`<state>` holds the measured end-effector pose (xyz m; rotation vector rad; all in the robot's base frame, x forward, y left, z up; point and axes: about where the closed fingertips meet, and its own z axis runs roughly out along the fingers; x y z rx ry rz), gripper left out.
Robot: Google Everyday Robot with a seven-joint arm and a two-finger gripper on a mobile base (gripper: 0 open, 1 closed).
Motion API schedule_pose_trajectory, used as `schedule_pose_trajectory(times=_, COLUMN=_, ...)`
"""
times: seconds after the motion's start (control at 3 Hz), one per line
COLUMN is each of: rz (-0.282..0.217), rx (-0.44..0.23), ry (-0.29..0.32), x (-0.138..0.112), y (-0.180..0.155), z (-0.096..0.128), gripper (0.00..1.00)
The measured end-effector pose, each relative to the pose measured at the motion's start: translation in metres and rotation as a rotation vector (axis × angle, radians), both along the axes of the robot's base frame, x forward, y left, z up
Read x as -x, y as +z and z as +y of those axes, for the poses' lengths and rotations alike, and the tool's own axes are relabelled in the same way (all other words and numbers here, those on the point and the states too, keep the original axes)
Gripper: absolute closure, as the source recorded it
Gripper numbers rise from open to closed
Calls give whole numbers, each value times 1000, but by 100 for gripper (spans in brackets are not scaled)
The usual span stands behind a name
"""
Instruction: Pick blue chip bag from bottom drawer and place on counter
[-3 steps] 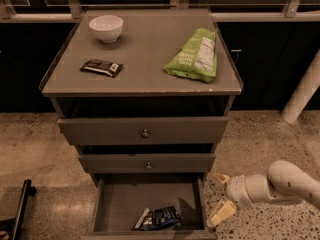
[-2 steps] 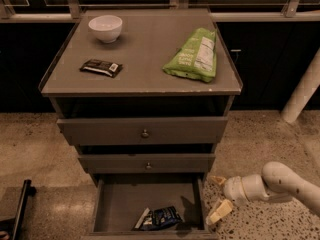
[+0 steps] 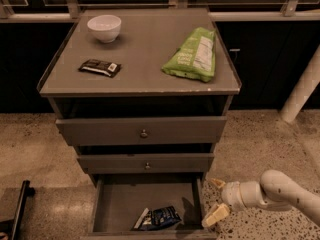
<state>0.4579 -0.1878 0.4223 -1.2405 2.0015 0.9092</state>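
Note:
The blue chip bag (image 3: 158, 218) lies in the open bottom drawer (image 3: 115, 202), near its front edge, with its white end to the left. My gripper (image 3: 215, 200) hangs just outside the drawer's right wall, right of the bag and not touching it. Its two cream fingers are spread apart and hold nothing. The counter (image 3: 140, 59) is the grey top of the cabinet above.
On the counter stand a white bowl (image 3: 104, 28) at the back left, a dark brown bar wrapper (image 3: 100, 67) and a large light-green bag (image 3: 194, 54) at the right. The two upper drawers (image 3: 142, 132) are closed. A white post (image 3: 302, 91) stands at the right.
My gripper and arm have moved a little to the left, toward the drawer's right side. The bag and the things on the counter have not moved.

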Motion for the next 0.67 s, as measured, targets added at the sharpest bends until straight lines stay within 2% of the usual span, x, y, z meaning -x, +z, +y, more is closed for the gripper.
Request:
schedule_pose_trajectory(times=0.33, rz=-58, rx=-15, ry=-58, x=-23, y=-17, z=11, gripper=0)
schedule_pose_trajectory(times=0.67, rz=-81, rx=-53, ry=-68, x=-47, y=-38, z=27, gripper=0)
